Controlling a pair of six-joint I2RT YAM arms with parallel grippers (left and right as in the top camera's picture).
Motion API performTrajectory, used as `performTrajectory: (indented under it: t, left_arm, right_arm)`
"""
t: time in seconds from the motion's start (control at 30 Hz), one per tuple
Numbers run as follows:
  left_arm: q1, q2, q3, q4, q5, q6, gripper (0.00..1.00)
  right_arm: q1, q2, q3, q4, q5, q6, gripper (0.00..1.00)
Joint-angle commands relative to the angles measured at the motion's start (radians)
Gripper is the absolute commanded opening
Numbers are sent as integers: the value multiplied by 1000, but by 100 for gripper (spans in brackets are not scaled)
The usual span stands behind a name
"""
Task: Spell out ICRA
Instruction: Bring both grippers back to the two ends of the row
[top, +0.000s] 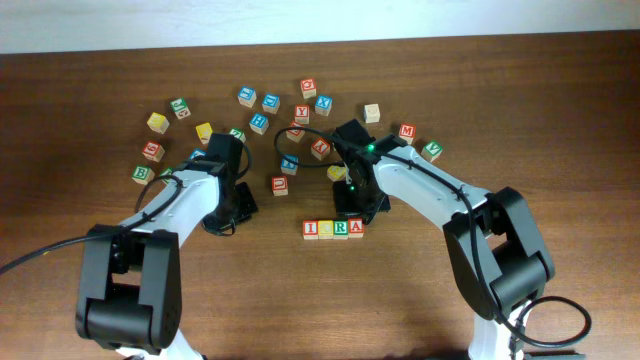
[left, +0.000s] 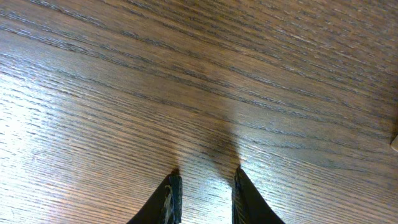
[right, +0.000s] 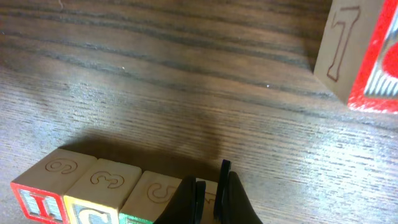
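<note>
Four letter blocks stand in a row near the table's middle: I, C, R, A. In the right wrist view I see the tops of the I, C and R blocks; the A block is mostly hidden behind my fingers. My right gripper hovers at the row's A end, fingers nearly together and holding nothing. My left gripper is open and empty over bare wood, left of the row.
Several loose letter blocks are scattered across the back, from a yellow one at the left to a green one at the right. A red block lies between the arms. A red-edged block sits beyond my right gripper.
</note>
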Motion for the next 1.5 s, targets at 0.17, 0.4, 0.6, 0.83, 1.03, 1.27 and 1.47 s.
performTrajectory:
  t: [0.17,0.4,0.6,0.83,1.03,1.27,1.47]
  left_arm:
    - [3,47,-58,-14,11,5,21]
    - [3,47,-58,-14,11,5,22]
    - [3,47,-58,-14,11,5,21]
    - [3,47,-58,-14,11,5,10]
    - [3,47,-58,28,216,154,0]
    - [-109,47,-58,46,319,185,0]
    - [-190,47,-58,86,319,135,0]
  right_arm:
    - [7,11,6,-3,-29,5,4]
    - [7,11,6,-3,-42,5,5]
    - [7,11,7,-3,-43,51,5]
    - [-70,-13,222,-151,-46,38,4]
    - [-206,-12,360,-450,30,-6,4]
    - [-200,-12,-8,-311,-16,-26,4]
    - [-197,-12,-104,-163,-111,-26,4]
